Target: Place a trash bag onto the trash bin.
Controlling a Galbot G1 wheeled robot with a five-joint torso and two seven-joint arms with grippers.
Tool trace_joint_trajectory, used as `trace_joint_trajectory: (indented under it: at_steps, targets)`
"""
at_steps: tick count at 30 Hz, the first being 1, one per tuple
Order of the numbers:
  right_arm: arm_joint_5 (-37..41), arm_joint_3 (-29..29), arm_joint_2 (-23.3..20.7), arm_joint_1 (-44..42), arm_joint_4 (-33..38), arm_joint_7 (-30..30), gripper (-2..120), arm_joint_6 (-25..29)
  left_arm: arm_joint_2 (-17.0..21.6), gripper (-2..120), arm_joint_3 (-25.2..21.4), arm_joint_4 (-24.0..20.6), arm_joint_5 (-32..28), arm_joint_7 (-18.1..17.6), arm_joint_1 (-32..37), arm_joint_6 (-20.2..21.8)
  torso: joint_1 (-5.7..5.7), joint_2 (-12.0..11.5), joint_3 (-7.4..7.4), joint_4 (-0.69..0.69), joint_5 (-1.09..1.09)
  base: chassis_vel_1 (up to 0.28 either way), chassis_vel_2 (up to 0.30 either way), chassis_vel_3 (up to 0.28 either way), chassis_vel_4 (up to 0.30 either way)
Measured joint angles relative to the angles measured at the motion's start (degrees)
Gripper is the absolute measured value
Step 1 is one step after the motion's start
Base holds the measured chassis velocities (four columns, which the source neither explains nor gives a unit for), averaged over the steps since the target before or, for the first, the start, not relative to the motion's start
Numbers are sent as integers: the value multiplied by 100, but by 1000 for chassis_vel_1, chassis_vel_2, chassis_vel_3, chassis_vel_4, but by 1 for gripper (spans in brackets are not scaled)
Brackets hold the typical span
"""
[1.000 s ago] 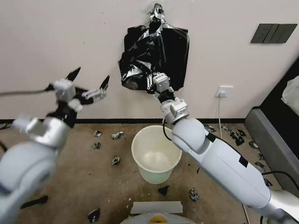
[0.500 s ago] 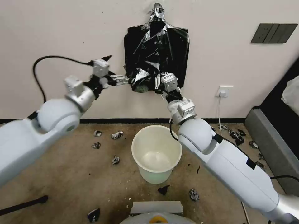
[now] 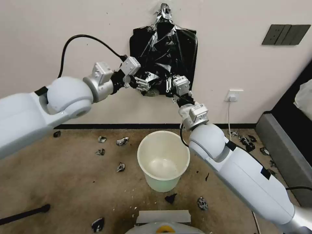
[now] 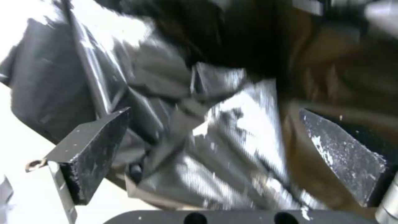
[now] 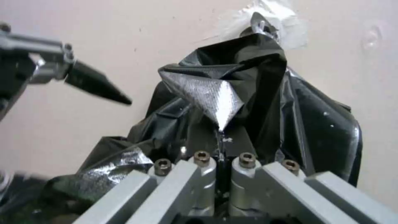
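A stack of black bags hangs taped to the wall. Its front sheet, the trash bag, is pulled out at the lower edge. My right gripper is shut on that edge; in the right wrist view a silvery fold of the trash bag rises from between the shut right gripper. My left gripper is at the bag's lower left corner, open. In the left wrist view the left gripper has crinkled trash bag between its spread fingers. The cream trash bin stands upright on the floor below.
Small black plastic scraps lie scattered on the brown floor around the bin. A wall socket with a cord sits to the right, with a dark switch panel above. A grey ledge runs along the right.
My left arm has swung in from the left and its open gripper has reached the bag's lower corner. My right gripper, still holding the bag, has shifted slightly right.
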Motion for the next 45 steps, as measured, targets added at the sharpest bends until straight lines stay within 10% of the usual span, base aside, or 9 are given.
trace_joint_trajectory:
  at_steps: [14, 34, 45]
  targets:
    - [62, 62, -13, -109, 44, -14, 0, 32, -406, 100, 481, 215, 93, -301, -314, 414, 0, 0, 0, 0, 0, 0, 0, 0, 0]
    - [166, 76, -83, -191, 168, -12, 0, 33, -636, 30, 402, 471, 240, -906, -129, 353, 0, 0, 0, -1, 0, 0, 0, 0, 0]
    - [732, 42, -280, 69, 153, 129, 0, 16, -785, 0, -1226, 361, 555, -1630, 1373, 165, 0, 0, 0, 0, -1, 0, 0, 0, 0]
